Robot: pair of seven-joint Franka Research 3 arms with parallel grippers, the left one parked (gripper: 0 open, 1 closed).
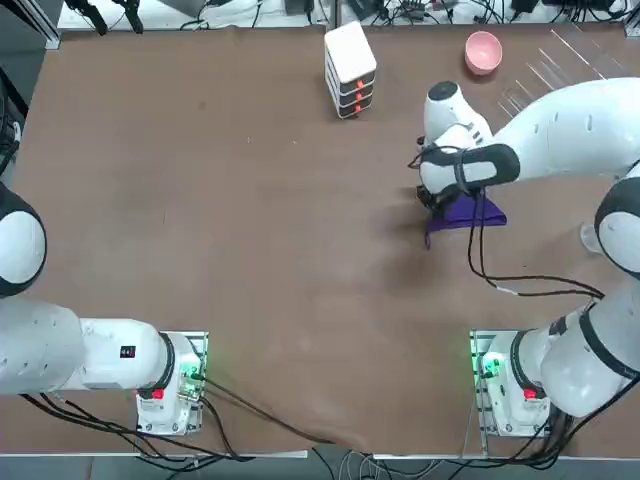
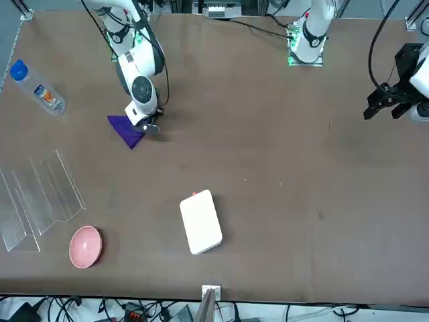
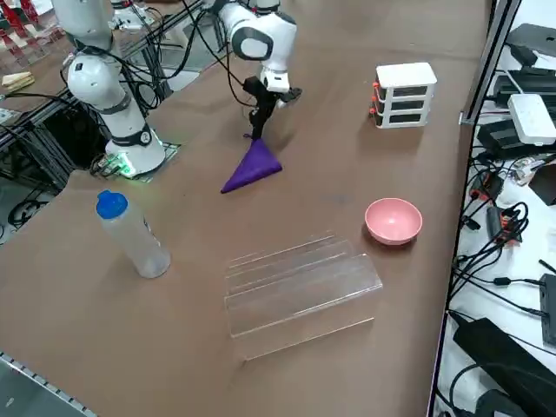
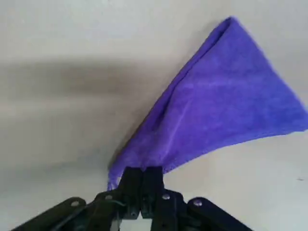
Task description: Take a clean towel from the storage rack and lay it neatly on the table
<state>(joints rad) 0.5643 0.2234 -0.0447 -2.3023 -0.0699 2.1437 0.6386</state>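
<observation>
The right pincer point(image 4: 141, 185) is clamped tight on one corner of the towel point(image 3: 253, 166), its two fingers point(image 4: 131, 186) pressed together with purple cloth pinched between them. From that held corner the towel hangs down and fans out into a triangle (its lower edge appears to rest on the table point(image 1: 250, 250), the upper part lifted off it). In the side view the pincer point(image 3: 258, 117) sits directly above the cloth, pointing down at it.

The storage rack point(image 3: 295, 291) stands well apart from the pincer, out toward the table's right edge, a clear stepped piece with nothing visible on it. A pink bowl point(image 3: 393, 220) sits just beside the rack, between it and the white box point(image 3: 404, 94) with its orange-red knobs, which stands well apart from the pincer on the far side of the table. A plastic bottle point(image 3: 132, 234) with a blue cap stands upright in the side view, near the rack and well away from the pincer. Seen from above, a black cable point(image 1: 520, 288) trails from the arm across the table behind the towel point(image 1: 465, 212).
</observation>
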